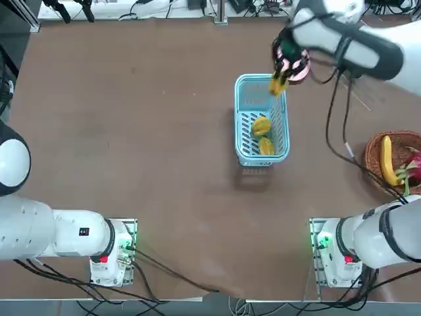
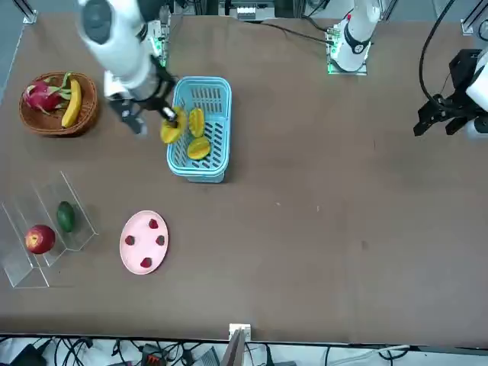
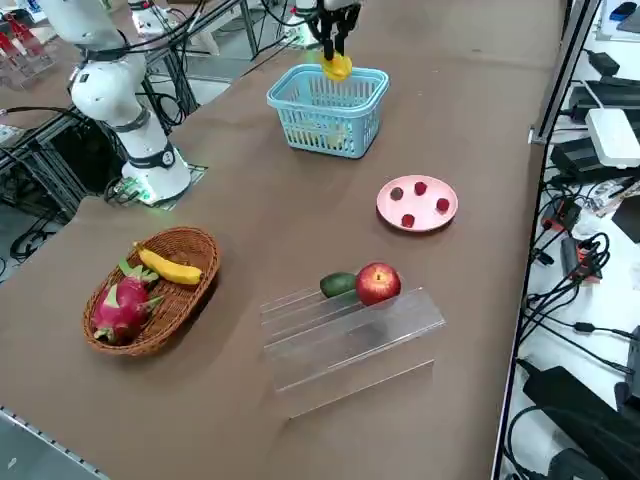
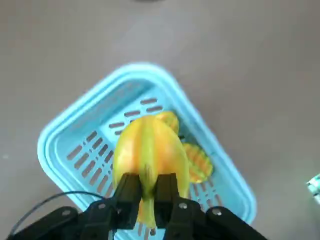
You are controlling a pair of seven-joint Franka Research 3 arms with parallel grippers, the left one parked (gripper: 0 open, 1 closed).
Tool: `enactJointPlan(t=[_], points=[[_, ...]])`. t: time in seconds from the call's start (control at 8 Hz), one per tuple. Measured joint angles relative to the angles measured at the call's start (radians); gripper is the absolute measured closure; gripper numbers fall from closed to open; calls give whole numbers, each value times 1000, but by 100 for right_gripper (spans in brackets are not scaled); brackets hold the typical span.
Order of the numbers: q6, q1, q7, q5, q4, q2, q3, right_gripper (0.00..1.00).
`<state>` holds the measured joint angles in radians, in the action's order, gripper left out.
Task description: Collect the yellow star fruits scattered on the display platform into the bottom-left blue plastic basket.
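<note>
The right gripper (image 4: 147, 192) pinches 1 star fruit (image 4: 149, 150) narrowly, above the blue plastic basket (image 1: 246, 84). Below it 2 star fruits (image 1: 262, 126) lie inside, apparently touching. Well away, the display platform (image 3: 350, 335) holds 1 apple (image 3: 377, 283) and 1 green fruit (image 3: 338, 285).

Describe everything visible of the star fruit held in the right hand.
The held star fruit is yellow-orange, oval, with lengthwise ridges and a greenish seam. The right hand pinches its upper end, holding it in the air above the blue plastic basket, near one end. It touches only the fingers. Two more star fruits lie in the basket below.
</note>
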<state>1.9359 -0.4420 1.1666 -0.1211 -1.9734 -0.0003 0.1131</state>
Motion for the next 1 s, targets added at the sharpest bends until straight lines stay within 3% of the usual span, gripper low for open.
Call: enactJointPlan(t=[0.12,0.25,0.5,0.75,1.0], points=[[52,-35,12,-1,-53,7,-1,80],[87,-57,15,-2,-102,11,-2,67],[75,-67,15,-2,-124,7,-6,32],[4,-63,13,1,-89,-20,-36,0],[-119,-5,-93,23,21,-46,-97,0]])
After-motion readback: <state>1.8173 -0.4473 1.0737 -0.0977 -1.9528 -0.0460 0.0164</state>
